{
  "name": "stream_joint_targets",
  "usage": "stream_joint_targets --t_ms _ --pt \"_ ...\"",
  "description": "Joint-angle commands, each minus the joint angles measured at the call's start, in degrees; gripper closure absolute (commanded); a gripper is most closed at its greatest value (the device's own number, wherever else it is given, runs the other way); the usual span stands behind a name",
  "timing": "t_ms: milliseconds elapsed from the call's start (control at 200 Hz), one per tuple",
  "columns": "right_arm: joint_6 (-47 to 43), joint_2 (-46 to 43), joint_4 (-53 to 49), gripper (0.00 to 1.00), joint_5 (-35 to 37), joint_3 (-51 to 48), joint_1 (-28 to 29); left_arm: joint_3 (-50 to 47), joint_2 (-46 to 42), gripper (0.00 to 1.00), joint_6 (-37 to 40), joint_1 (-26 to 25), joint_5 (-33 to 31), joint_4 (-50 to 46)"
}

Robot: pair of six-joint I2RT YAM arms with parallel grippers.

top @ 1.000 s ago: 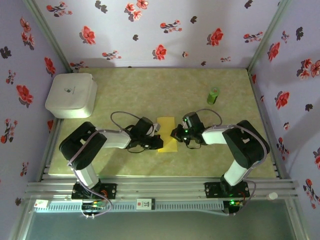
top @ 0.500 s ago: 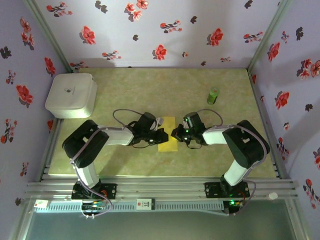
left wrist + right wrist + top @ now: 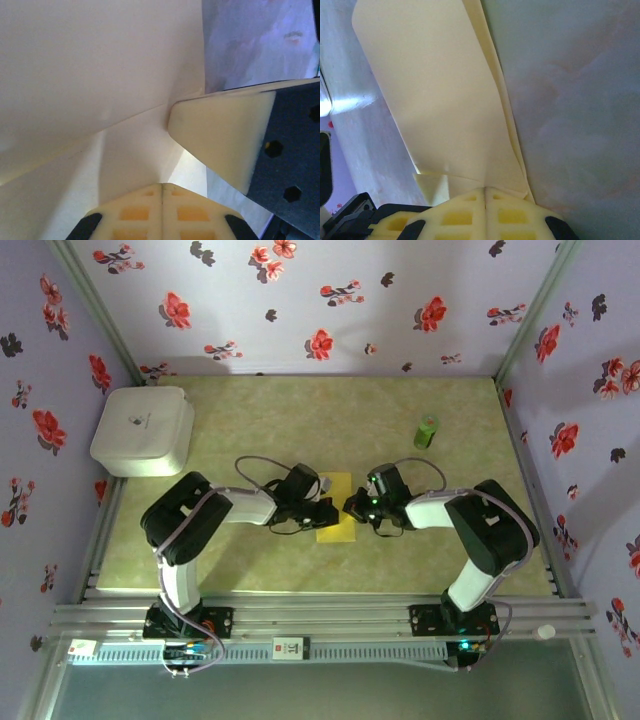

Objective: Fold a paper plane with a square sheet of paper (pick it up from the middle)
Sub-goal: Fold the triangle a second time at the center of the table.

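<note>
Paper: your square sheet of paper lies folded narrow at mid-tabletop, long axis near edge to far edge | left gripper closed, tips over the middle of its width | right gripper closed at its right side | both equally near; whether either pinches a layer, you cannot tell.

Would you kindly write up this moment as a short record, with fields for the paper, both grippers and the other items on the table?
paper: yellow sheet of paper, folded into a narrow layered strip, lying on the table between the two grippers
left gripper: shut, tips over the middle of the paper's width
right gripper: shut, tips at the paper's right edge
grip: cannot tell whether either pinches the paper
other items: white rounded box at far left; small green cylinder at far right; both apart from the paper
</note>
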Motion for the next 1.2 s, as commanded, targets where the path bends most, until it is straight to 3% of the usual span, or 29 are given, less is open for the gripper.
stream_joint_targets --t_ms 0,890,1070,1195 --pt "-1.1 2.7 -7.3 1.0 4.6 -0.6 -0.4 -3.9 -1.5 1.0 2.5 -0.4 -1.8 -6.6" --pt "-2.6 2.0 -11.7 1.0 6.2 0.7 -0.7 -8.9 -15.2 1.0 11.1 -0.4 -4.4 -20.8" --pt "-2.1 2.0 -11.5 1.0 6.1 0.7 -0.7 -8.3 -21.5 1.0 10.4 -0.2 -9.8 -17.7" --pt "-1.6 2.0 -10.4 1.0 5.5 0.7 -0.7 -4.0 -17.5 1.0 9.9 0.5 -6.9 -15.9"
